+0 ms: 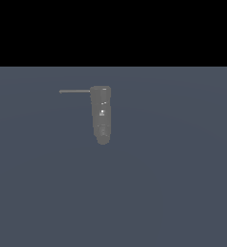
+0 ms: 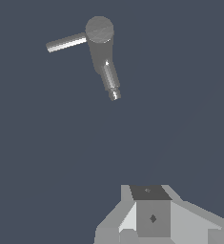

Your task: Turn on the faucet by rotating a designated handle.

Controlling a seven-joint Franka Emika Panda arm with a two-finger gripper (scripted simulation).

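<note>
In the exterior view the faucet [image 1: 101, 113] is a dark grey cylinder with a rounded end and small white specks, standing upright on the blue-grey floor. The handle [image 1: 74, 91], a thin grey rod, sticks out from the faucet's top end toward the exterior view's left. The wrist view looks down on the faucet [image 2: 102, 45] with its spout end [image 2: 113, 90] farther from the camera than the handle. My gripper [image 2: 149, 191] shows only in the wrist view as one grey block with no gap between the fingers, well away from the faucet and holding nothing.
A flat blue-grey floor [image 1: 173, 183] surrounds the faucet. Above it in the exterior view is a black background. Neither the arm nor any other object appears in the exterior view.
</note>
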